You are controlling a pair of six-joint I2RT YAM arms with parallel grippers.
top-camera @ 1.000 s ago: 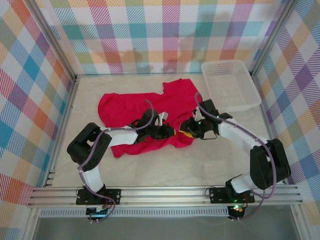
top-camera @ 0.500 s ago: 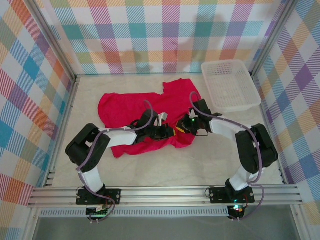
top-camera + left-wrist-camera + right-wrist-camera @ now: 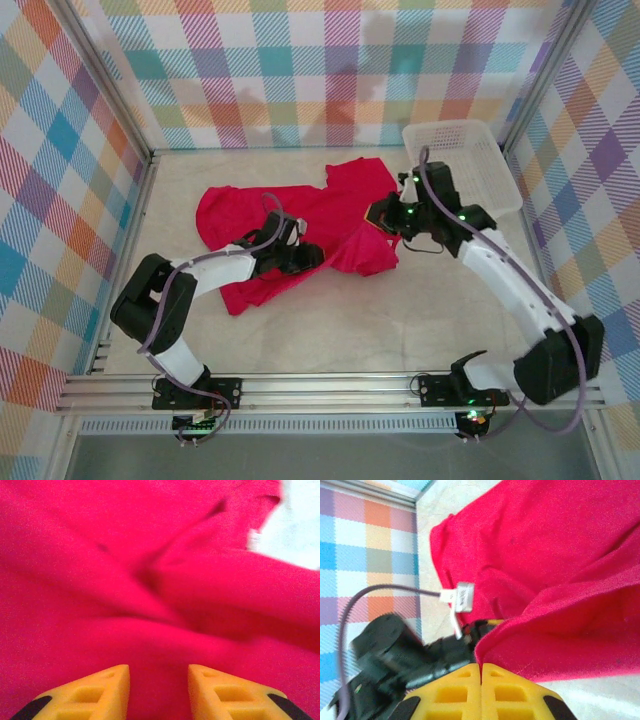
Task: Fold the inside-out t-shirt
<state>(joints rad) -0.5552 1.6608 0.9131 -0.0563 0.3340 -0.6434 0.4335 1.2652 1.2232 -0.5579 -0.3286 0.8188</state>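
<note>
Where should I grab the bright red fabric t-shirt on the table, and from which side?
Probably the near hem of the bright red fabric t-shirt, at its left corner. That edge lies flat against the bare beige table, so jaws can come in low from the near side and pinch it. The middle offers no free edge to catch.

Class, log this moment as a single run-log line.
task: fold t-shirt | left pincer: open, above t-shirt | right pincer: shut on t-shirt edge | state: crumpled, unfolded
</note>
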